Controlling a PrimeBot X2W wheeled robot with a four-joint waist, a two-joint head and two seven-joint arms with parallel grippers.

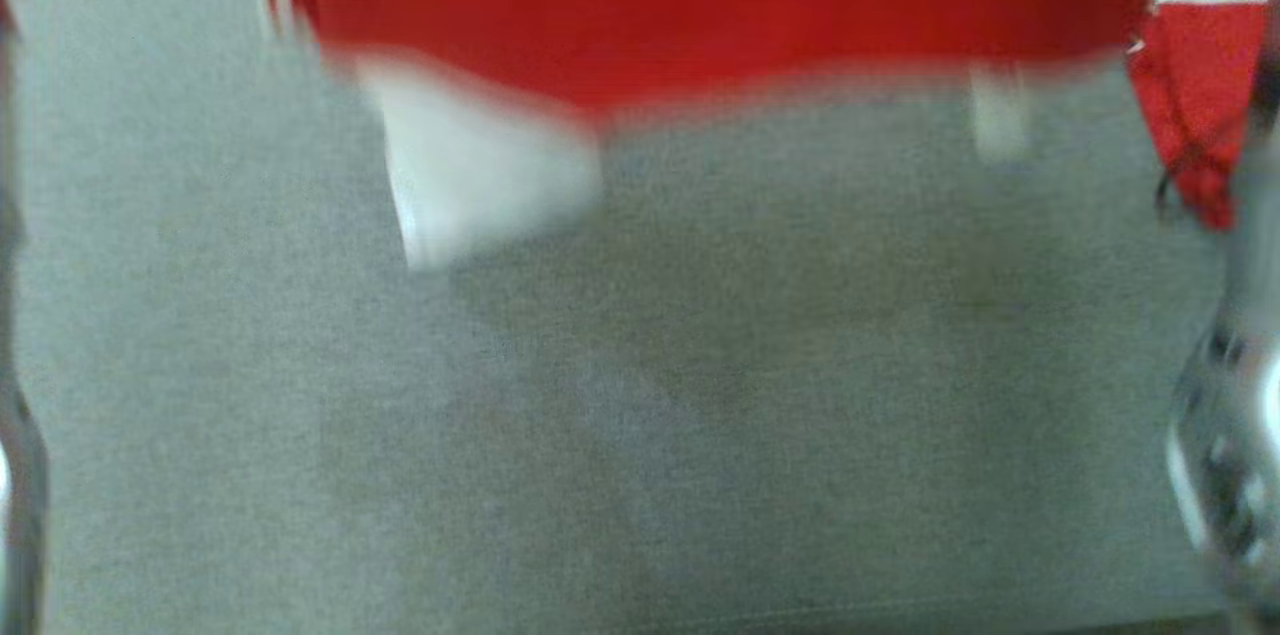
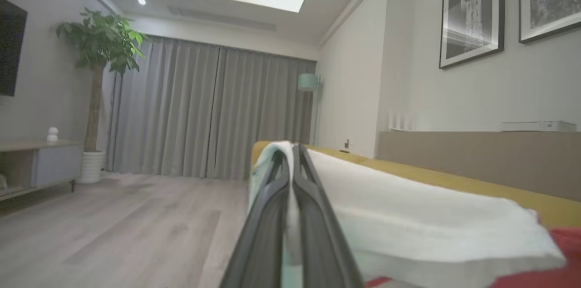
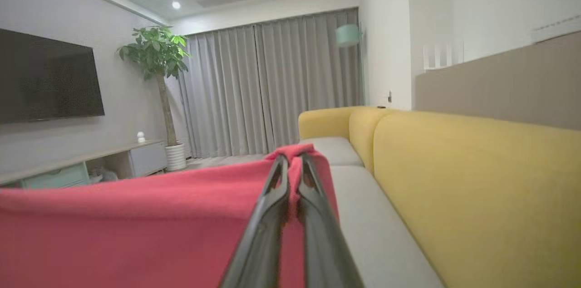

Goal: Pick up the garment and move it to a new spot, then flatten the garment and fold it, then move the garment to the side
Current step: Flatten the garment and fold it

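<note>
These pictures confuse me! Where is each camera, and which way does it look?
Head view: on the head, looking down at the garment over the grey seat; arms at both edges.
Left wrist view: along the left gripper, shut on white cloth, towards curtains.
Right wrist view: along the right gripper, shut on red cloth.
Both wrist views share the plant.

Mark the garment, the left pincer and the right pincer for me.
garment (image 1: 720, 5): head view, middle of its red panel.
left pincer (image 2: 295, 149): left wrist view, between its fingertips.
right pincer (image 3: 292, 159): right wrist view, between its fingertips.

Garment (image 1: 720, 5) over sofa seat (image 1: 640, 395), plant (image 3: 156, 56) beside curtains (image 3: 272, 88)
</note>
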